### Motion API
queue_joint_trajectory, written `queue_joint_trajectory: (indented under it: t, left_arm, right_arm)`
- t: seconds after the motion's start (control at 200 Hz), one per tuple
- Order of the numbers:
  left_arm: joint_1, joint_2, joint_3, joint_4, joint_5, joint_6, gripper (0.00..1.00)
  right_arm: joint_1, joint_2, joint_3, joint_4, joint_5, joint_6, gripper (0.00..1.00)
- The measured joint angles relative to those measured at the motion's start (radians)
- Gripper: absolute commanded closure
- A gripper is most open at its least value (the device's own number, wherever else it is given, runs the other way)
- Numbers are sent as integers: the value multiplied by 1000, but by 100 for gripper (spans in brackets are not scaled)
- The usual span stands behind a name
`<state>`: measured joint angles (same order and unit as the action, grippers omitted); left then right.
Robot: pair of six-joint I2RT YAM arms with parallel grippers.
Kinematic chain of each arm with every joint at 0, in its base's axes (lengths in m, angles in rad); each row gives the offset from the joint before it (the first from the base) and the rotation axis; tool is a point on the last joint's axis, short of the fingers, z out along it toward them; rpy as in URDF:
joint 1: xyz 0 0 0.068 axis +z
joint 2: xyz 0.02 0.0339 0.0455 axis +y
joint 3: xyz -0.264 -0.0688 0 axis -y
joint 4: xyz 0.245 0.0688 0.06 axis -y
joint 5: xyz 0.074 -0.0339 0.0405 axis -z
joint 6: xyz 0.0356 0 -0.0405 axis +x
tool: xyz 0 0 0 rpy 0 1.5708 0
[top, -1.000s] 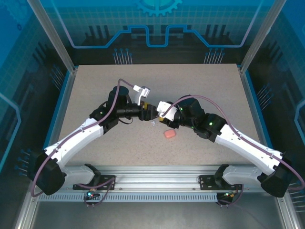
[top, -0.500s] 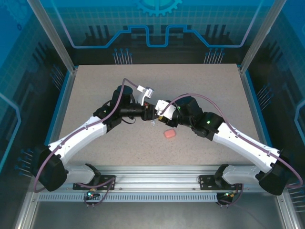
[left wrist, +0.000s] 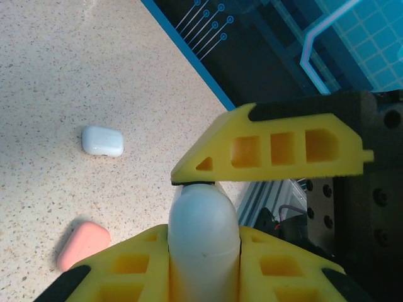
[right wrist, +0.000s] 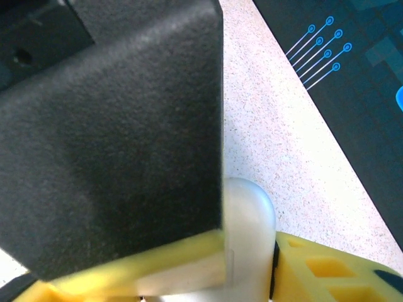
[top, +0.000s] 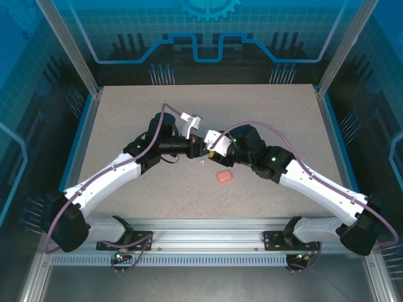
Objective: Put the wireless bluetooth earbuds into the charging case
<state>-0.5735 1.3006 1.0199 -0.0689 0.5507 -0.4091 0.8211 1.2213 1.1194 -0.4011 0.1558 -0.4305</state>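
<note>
A white charging case [left wrist: 203, 233] stands upright between the yellow fingers [left wrist: 271, 148] of my left gripper [left wrist: 189, 207], which is shut on it. In the right wrist view the same case [right wrist: 252, 226] rests against the one yellow finger [right wrist: 321, 270] of my right gripper [right wrist: 252, 258] that shows. A black block of the left gripper hides the other finger. Both grippers meet above the table's middle, left [top: 196, 148] and right [top: 211, 146]. The earbuds are out of view.
A salmon-pink case [top: 223, 177] lies closed on the speckled table [top: 126, 113], seen also as the pink case [left wrist: 82, 244]. A second white case [left wrist: 102, 140] lies shut beyond it, a small white item [top: 203, 163] under the grippers. Blue table edge [left wrist: 189, 56] runs behind.
My left gripper has closed onto the white case. The right arm has edged left and slightly away from me, bringing the two grippers closer together.
</note>
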Motion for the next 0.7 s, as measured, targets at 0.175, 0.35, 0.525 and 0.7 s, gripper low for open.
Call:
queue_joint_trajectory:
  t: [0.175, 0.35, 0.525, 0.7]
  left_arm:
    - [-6, -28, -9, 23, -1, 21, 95]
    - [-6, -111, -74, 112, -23, 64, 99]
    - [-6, -163, -137, 212, -30, 129, 100]
    - [-6, -196, -185, 307, -29, 214, 100]
  right_arm:
    - [-35, -4, 5, -9, -47, 26, 22]
    - [-85, -103, -26, 3, -155, 71, 0]
    - [-118, -275, -134, 82, -290, 130, 0]
    - [-158, -343, -183, 142, -357, 173, 0]
